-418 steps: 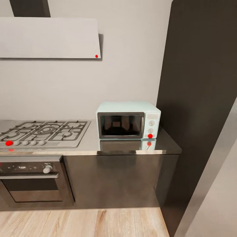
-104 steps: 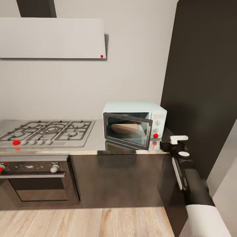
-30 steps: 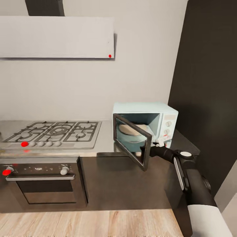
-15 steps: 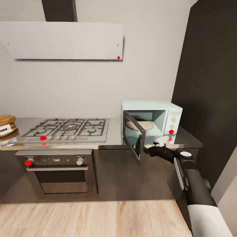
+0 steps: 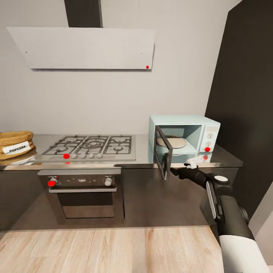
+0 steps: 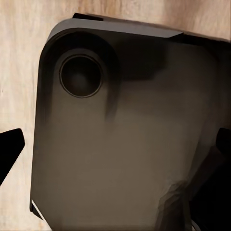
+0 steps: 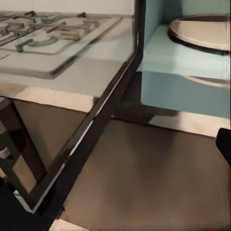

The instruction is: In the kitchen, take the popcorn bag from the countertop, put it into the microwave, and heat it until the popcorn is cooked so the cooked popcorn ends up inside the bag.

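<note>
Popcorn bag (image 5: 15, 146) sat on the tabletop (image 5: 142, 149), far across the hob (image 5: 91, 146) from the microwave (image 5: 184, 138), whose door (image 5: 162, 156) had swung fully open. Right claw (image 5: 191, 163) hovered nearby, spread unreadable. Fetching comes next.

A steel gas hob (image 5: 91, 146) with dark grates is set over a built-in oven (image 5: 85, 191) with a glass door. Above hangs a pale slanted hood (image 5: 87, 47) under a dark flue (image 5: 83, 13). A tall dark cabinet (image 5: 246, 94) stands at the right. The floor (image 5: 110, 250) is light wood.
</note>
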Tool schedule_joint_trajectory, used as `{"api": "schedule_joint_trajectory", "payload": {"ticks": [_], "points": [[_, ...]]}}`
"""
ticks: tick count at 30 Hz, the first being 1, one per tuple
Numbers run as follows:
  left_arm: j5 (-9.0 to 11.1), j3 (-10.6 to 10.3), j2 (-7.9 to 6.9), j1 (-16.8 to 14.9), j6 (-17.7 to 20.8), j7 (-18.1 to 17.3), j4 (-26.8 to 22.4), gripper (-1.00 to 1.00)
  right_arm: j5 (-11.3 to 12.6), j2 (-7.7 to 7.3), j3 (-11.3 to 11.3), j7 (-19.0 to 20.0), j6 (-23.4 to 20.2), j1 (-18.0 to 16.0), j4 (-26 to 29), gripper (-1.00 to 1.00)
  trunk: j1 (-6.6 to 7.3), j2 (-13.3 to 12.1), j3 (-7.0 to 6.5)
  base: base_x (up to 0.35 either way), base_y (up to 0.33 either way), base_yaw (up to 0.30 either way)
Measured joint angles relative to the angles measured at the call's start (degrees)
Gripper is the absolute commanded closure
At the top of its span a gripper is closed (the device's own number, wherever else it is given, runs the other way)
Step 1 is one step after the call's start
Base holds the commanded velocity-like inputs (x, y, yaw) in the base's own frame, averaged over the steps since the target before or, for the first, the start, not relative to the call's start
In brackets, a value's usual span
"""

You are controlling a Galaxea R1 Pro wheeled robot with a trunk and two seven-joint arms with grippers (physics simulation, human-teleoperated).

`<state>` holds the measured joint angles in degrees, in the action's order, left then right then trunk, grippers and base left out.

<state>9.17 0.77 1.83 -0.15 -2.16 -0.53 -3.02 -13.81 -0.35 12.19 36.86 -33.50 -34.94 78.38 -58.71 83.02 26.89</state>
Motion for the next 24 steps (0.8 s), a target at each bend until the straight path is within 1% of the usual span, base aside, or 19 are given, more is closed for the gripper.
{"api": "schedule_joint_trajectory", "payload": {"ticks": [4, 6, 7, 8, 9, 10, 11, 12, 14, 16, 17, 18, 19, 21, 23, 24], "points": [[0.00, 0.05, 0.00, 0.00, -0.04, -0.02, 0.00, -1.00, 0.17, 0.06, 3.59, -1.96, -0.01, -0.04, 0.00, -1.00, 0.00, 0.00, 0.00, 0.000, 0.287, 0.000], [-0.01, 0.05, 0.00, 0.00, -0.06, 0.02, 0.00, -1.00, 0.25, -0.09, 2.60, -5.59, 0.08, -0.06, -0.07, -1.00, 0.00, 0.00, -0.01, 0.000, 0.091, 0.000], [-0.01, 0.07, 0.00, 0.01, -0.06, 0.03, 0.00, -1.00, 0.03, -0.36, 1.00, -7.86, 0.23, -0.05, -0.10, -1.00, 0.00, 0.00, -0.01, 0.000, 0.039, 0.000], [-0.01, 0.03, 0.00, -0.01, -0.06, 0.03, 0.01, -1.00, 0.60, -1.01, 2.60, -8.97, 0.11, -0.03, -0.11, -1.00, 0.00, 0.00, -0.01, 0.000, 0.020, 0.000], [-0.01, 0.05, 0.00, 0.00, -0.06, 0.03, 0.01, -1.00, 0.14, -2.09, 4.66, -10.20, 0.47, -0.05, -0.11, -1.00, 0.00, 0.00, -0.01, 0.000, 0.013, 0.000], [-0.01, 0.05, 0.00, -0.01, -0.06, 0.04, 0.02, -1.00, 0.05, -2.83, 5.79, -10.72, 0.61, -0.06, -0.12, -1.00, 0.00, 0.00, -0.01, 0.000, 0.005, 0.000], [-0.01, 0.05, 0.00, -0.01, -0.06, 0.04, 0.01, -1.00, -0.16, -3.86, 7.05, -11.28, 0.79, -0.06, -0.13, -1.00, 0.00, 0.00, -0.01, 0.000, 0.003, 0.000], [-0.01, 0.04, 0.00, -0.01, -0.06, 0.04, 0.02, -1.00, -0.15, -4.26, 7.59, -11.52, 0.83, -0.03, -0.13, -1.00, 0.00, 0.00, -0.01, 0.000, 0.001, 0.000], [-0.01, 0.05, 0.00, -0.01, -0.07, 0.05, 0.02, -1.00, -0.11, -4.54, 7.95, -12.61, 0.81, -0.03, -0.18, -1.00, 0.00, 0.00, -0.01, 0.000, 0.000, 0.000], [-0.01, 0.06, 0.00, -0.01, -0.07, 0.05, 0.02, -1.00, -0.02, -4.63, 8.07, -15.28, 0.75, -0.02, -0.37, -1.00, 0.00, 0.00, -0.01, 0.000, 0.000, 0.000], [-0.01, 0.06, 0.00, -0.02, -0.06, 0.06, 0.02, -1.00, -0.14, -4.66, 7.97, -17.06, 0.62, 0.01, -3.32, -1.00, -0.01, 0.00, 0.00, 0.000, 0.000, 0.000], [-0.01, 0.06, 0.00, -0.02, -0.07, 0.06, 0.02, -1.00, -0.60, -4.67, 7.80, -17.54, 0.69, 0.00, -7.04, -1.00, -0.01, 0.00, 0.00, 0.000, 0.000, 0.000], [-0.01, 0.06, 0.00, -0.02, -0.06, 0.06, 0.02, -1.00, -1.59, -4.67, 7.69, -17.78, 0.80, 0.01, -11.79, -1.00, -0.01, -0.01, 0.00, 0.000, 0.000, 0.000], [-0.01, 0.06, 0.00, -0.02, -0.07, 0.06, 0.02, -1.00, -2.51, -4.62, 7.60, -18.03, 1.35, -0.01, -18.91, -1.00, -0.01, 0.00, 0.00, 0.000, 0.000, 0.000], [-0.01, 0.06, 0.00, -0.02, -0.06, 0.06, 0.02, -1.00, -2.87, -4.46, 7.56, -18.28, 4.03, 0.02, -30.00, -1.00, -0.01, -0.01, 0.01, 0.000, 0.000, 0.000], [-0.01, 0.06, 0.00, -0.01, -0.06, 0.06, 0.02, -1.00, -2.98, -4.62, 7.59, -18.47, 6.20, 0.01, -37.09, -1.00, -0.01, -0.01, 0.00, 0.000, 0.000, 0.000]]}}
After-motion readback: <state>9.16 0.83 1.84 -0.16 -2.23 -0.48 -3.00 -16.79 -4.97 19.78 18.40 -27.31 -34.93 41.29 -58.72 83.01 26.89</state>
